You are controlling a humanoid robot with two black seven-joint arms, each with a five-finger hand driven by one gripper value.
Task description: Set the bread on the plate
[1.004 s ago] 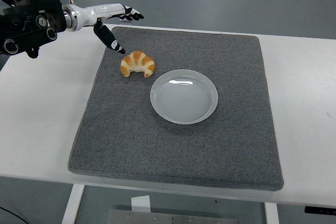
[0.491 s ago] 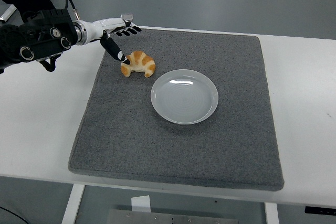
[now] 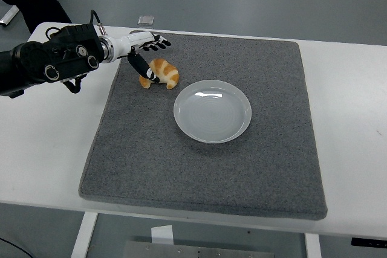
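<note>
The white plate (image 3: 212, 111) sits empty near the middle of the grey mat (image 3: 205, 167) on the white counter (image 3: 42, 149). The bread (image 3: 161, 73), a croissant, lies on the mat at the plate's 10 o'clock, just beside its rim. The left robot hand (image 3: 145, 49) is over the bread, fingers apart, thumb down against it.

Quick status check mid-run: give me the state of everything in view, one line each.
bread: lying on the grey mat, off the plate, not lifted.
plate: empty, flat on the mat, right of the bread.
left hand: over the bread, fingers spread, thumb down at its near side, no closed grasp.
grey mat: flat on the white table.
right hand: not in view.
</note>
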